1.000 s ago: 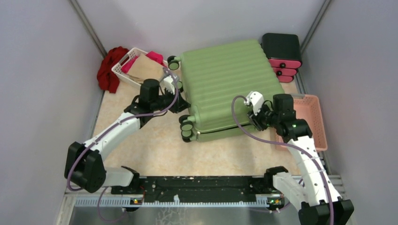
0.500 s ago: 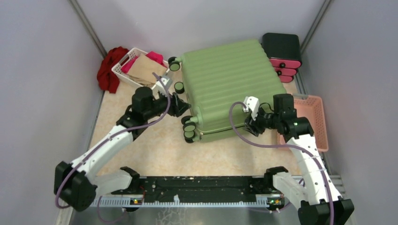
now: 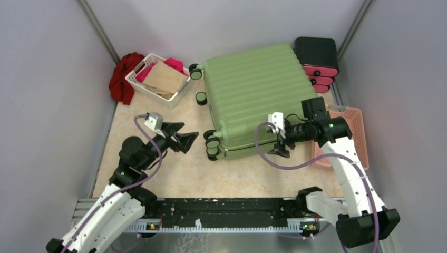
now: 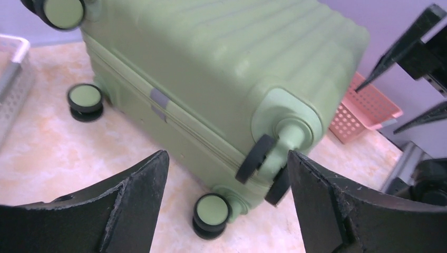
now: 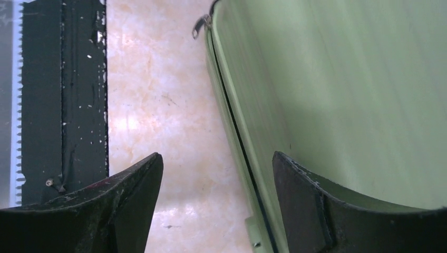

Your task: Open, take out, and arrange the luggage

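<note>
**Position.** The large light-green ribbed hard-shell suitcase (image 3: 253, 89) lies flat and shut on the beige marbled worktop (image 3: 174, 168), at centre towards the far side. Its black-rimmed wheels (image 3: 212, 143) face left.

**Grippers.** The left gripper (image 3: 188, 132) stands wide and holds nothing. It sits just left of the near wheel corner and is clear of the shell. The right gripper (image 3: 278, 145) is also wide and holds nothing. It is at the suitcase's near edge, with the dark zip seam (image 5: 240, 142) running between its fingers in the wrist view. A small metal zip pull (image 5: 199, 23) shows further along that seam, ahead of the gripper.

**Step in hand, as judged.** Opening has started.

**Recommended method:**
- The right gripper should follow the seam to the pull and close narrowly on the tab alone, not on the shell lip.
- It should then draw the tab along the seam line rather than away from it.
- The left gripper should brace the wheel corner, because the wheeled case seems likely to slide or swing.
</note>
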Controlling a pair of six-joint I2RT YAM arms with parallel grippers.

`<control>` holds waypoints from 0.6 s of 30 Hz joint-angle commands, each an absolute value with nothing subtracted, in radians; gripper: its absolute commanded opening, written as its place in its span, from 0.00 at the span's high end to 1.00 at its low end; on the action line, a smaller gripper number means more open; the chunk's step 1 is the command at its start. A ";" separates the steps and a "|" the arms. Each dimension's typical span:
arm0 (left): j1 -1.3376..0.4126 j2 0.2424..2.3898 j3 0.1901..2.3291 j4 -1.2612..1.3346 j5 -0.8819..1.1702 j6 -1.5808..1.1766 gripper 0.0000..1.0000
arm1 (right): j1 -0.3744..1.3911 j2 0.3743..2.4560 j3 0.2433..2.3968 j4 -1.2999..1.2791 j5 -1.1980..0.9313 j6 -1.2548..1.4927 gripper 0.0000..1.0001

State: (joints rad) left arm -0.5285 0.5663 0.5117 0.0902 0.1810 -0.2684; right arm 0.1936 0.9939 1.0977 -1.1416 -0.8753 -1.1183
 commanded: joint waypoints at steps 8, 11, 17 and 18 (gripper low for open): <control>-0.533 0.321 0.360 0.032 0.254 -0.404 0.11 | 0.536 1.231 1.473 -1.188 -0.807 -1.145 0.19; -0.533 0.272 0.306 0.040 0.249 -0.468 0.11 | 0.663 1.324 1.583 -1.135 -0.738 -1.069 0.17; -0.534 0.214 0.175 0.117 0.272 -0.639 0.12 | 0.868 1.564 1.807 -1.101 -0.529 -0.962 0.15; -0.534 0.206 0.159 0.125 0.274 -0.649 0.12 | 0.891 1.598 1.836 -1.101 -0.495 -0.955 0.15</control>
